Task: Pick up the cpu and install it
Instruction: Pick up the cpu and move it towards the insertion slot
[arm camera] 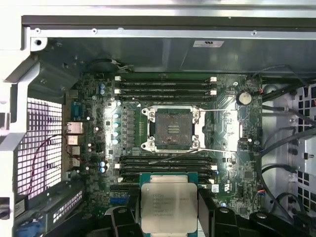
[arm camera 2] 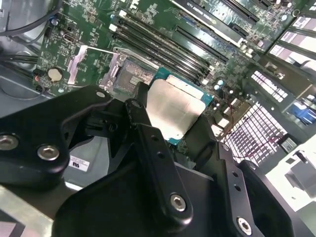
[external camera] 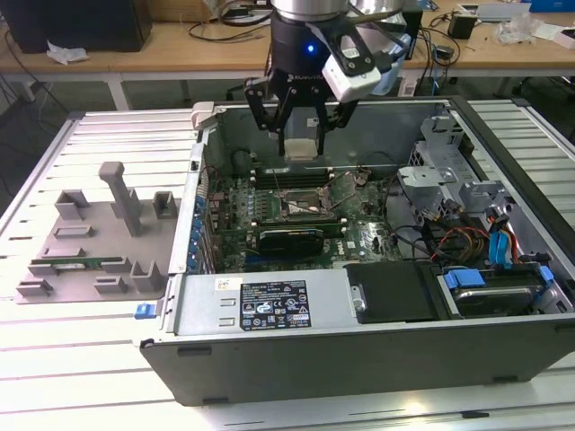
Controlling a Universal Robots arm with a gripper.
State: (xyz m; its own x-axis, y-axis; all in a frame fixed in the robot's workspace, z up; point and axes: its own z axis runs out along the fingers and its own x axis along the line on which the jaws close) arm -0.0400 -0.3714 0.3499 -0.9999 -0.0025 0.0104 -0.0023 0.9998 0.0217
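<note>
The small flat square cpu [arm camera: 169, 207] has a smooth, satin silvery metal top and a thin green board rim. The black gripper [external camera: 301, 144] is matt, whether metal or hard plastic cannot be told, and is studded with shiny steel screws. The green motherboard [arm camera: 227, 163] is a glossy circuit board with a bright metal socket frame [arm camera: 198, 128], the grey computer case [external camera: 269, 359] is dull sheet metal, the pale table [external camera: 81, 359] is ribbed metal, and the grey fixture tray [external camera: 90, 242] looks like matt plastic.
</note>
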